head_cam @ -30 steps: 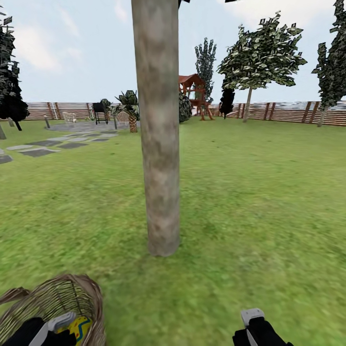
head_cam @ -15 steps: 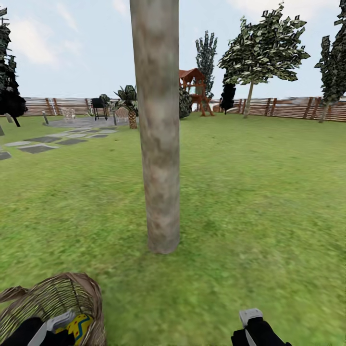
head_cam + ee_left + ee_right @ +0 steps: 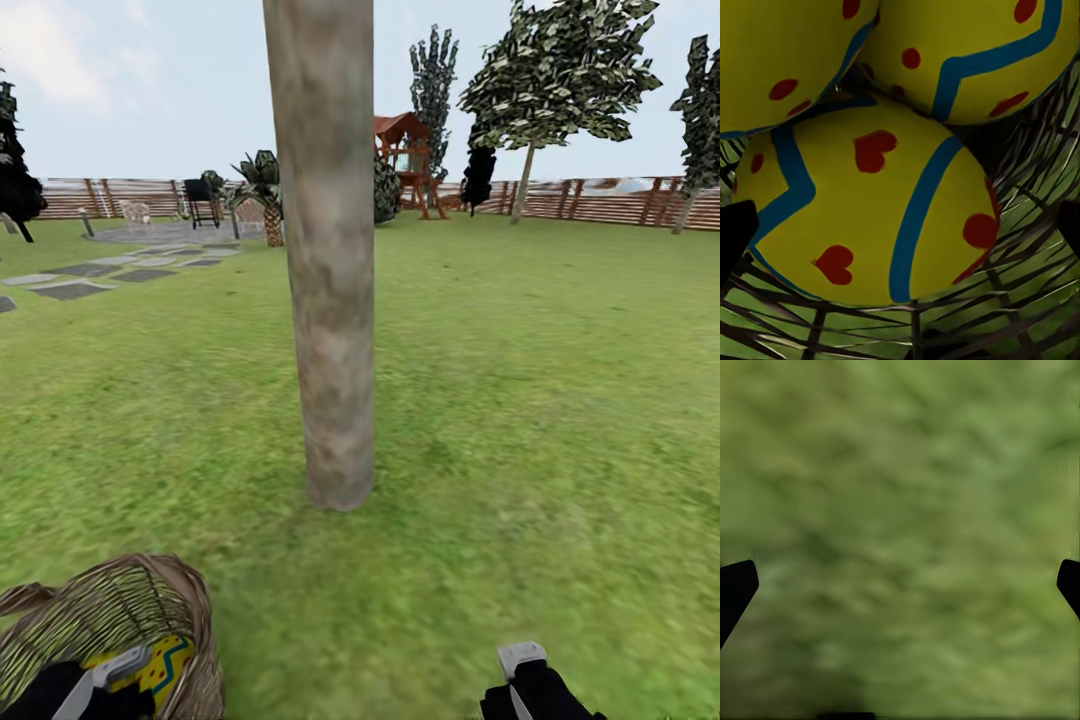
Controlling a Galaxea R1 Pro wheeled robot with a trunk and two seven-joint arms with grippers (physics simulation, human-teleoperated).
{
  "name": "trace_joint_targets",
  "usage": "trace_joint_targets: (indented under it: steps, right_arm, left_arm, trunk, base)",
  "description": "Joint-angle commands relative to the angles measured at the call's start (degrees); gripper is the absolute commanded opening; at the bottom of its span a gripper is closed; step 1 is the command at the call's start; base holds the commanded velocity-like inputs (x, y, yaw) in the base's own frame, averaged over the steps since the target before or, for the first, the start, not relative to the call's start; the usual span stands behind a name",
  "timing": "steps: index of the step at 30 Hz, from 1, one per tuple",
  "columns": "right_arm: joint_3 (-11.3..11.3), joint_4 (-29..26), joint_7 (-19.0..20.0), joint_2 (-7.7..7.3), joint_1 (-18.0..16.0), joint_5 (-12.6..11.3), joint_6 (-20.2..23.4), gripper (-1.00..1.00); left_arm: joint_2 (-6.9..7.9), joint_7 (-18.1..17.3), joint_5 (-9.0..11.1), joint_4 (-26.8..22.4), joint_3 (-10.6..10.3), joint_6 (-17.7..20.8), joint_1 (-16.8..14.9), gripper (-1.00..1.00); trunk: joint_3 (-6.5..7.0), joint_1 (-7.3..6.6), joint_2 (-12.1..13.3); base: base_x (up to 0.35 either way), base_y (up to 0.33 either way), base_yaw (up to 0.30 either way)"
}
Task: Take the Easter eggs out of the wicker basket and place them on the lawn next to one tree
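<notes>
Eggs (image 3: 870, 217) are sitting in the wicker basket (image 3: 185, 610) (near the tree (image 3: 330, 300)); left claw (image 3: 900, 232) is gaping around one, right claw (image 3: 900, 585) spread over lawn (image 3: 520, 400).

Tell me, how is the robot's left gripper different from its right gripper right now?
The left gripper reaches into the wicker basket, while the right gripper hangs over bare lawn. The left wrist view looks at three Easter eggs; the right wrist view looks at grass. Both have their fingers spread open.
</notes>
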Motion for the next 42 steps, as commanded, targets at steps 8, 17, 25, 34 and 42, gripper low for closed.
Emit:
trace_joint_targets:
  steps: [8,17,25,34,42]
  right_arm:
    - [0.4,-0.1,-0.1,-0.06,0.0,0.3,0.4,1.0]
    - [0.4,-0.1,-0.1,-0.06,0.0,0.3,0.4,1.0]
    - [0.4,-0.1,-0.1,0.24,0.0,0.3,0.4,1.0]
    - [0.4,0.1,-0.1,0.73,0.0,0.4,0.3,1.0]
    - [1.2,2.8,-0.1,0.56,0.0,0.5,-2.0,1.0]
  left_arm:
    - [-0.05,-0.4,-0.3,-0.1,2.2,0.4,0.0,1.0]
    - [-0.37,-0.4,-0.3,0.0,2.2,0.5,0.0,1.0]
    - [-0.39,-0.3,-0.4,0.0,2.3,0.4,0.0,1.0]
    - [-0.4,-0.1,-0.4,0.0,2.3,0.5,0.0,1.0]
    - [1.54,-0.1,-0.5,0.0,2.3,0.6,0.0,1.0]
  trunk:
    - [-1.17,0.11,-0.1]
    - [-1.17,0.11,-0.1]
    - [-1.17,0.11,-0.1]
    - [-1.17,0.11,-0.1]
    - [-1.17,0.11,-0.1]
  base:
    - [0.0,0.0,0.0]
    - [0.107,0.0,0.0]
    - [0.132,0.0,0.0]
    - [0.002,0.0,0.0]
    - [0.0,0.0,0.0]
